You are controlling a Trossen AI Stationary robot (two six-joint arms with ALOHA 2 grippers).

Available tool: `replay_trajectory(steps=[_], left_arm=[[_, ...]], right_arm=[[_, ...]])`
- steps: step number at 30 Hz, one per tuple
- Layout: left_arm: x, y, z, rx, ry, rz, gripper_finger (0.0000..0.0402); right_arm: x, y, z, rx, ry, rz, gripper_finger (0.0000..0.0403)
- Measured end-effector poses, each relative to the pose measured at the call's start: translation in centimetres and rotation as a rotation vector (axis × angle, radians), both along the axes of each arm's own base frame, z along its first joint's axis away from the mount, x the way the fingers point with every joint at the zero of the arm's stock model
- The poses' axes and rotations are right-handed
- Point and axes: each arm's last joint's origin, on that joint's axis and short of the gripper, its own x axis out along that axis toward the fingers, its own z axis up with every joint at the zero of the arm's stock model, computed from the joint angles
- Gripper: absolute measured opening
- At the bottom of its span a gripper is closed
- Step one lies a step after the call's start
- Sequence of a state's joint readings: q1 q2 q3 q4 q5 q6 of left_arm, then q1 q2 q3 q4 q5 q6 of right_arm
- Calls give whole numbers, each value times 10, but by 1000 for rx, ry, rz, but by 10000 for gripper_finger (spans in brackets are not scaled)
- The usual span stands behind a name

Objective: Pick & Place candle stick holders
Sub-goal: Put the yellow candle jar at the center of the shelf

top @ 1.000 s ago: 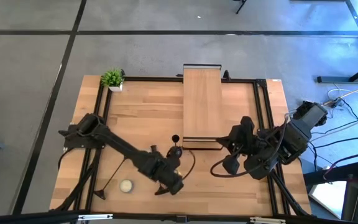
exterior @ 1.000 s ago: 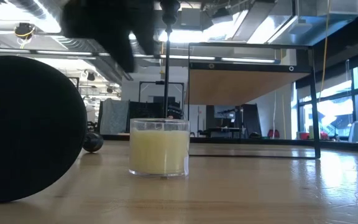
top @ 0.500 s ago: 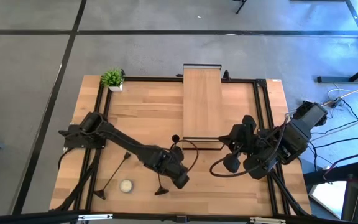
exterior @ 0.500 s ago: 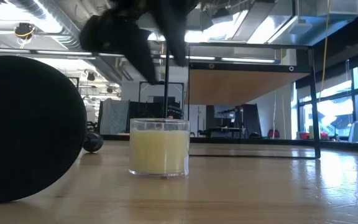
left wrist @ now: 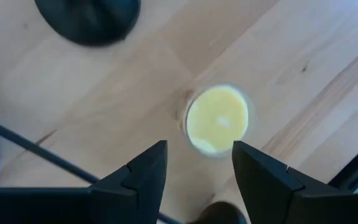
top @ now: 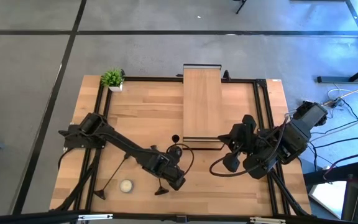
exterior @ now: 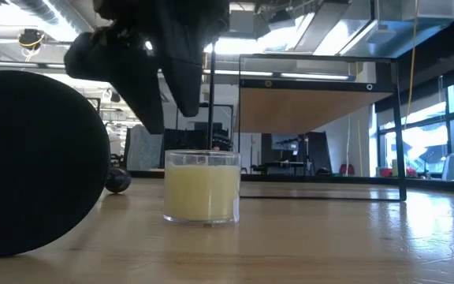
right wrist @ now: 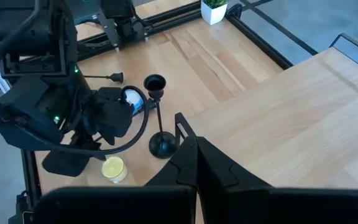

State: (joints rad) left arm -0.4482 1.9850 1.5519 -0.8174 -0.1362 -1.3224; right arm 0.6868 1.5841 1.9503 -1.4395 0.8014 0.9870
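- Black metal, the lying holder [top: 114, 175] rests flat on the table [top: 142, 112] in the lower left of the high view, with its long axis running diagonally from upper right down to its round base at lower left
- It lies to the left of the left gripper [left wrist: 199, 149], with the yellow candle [left wrist: 217, 119] between the two, so the left arm is much the nearer
- Left gripper hangs above the wood with its fingers partly open and nothing between them; a thin dark stem crosses just beside one finger
- Left arm reaches diagonally from the left edge to lower centre, wrist tipped downward
- An upright holder [right wrist: 154, 84] stands near the frame's centre, just above that gripper
- Right gripper [right wrist: 188, 146] waits at the right, fingers closed and empty
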Motion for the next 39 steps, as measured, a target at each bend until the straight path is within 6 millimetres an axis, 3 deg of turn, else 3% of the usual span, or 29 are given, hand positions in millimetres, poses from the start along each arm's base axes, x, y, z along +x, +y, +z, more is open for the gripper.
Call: replay_trajectory(steps=[39], left_arm=[[8,5,-28,-51,13,5,131]], right_arm=[[0,0,0,-4,-7,-1,0]])
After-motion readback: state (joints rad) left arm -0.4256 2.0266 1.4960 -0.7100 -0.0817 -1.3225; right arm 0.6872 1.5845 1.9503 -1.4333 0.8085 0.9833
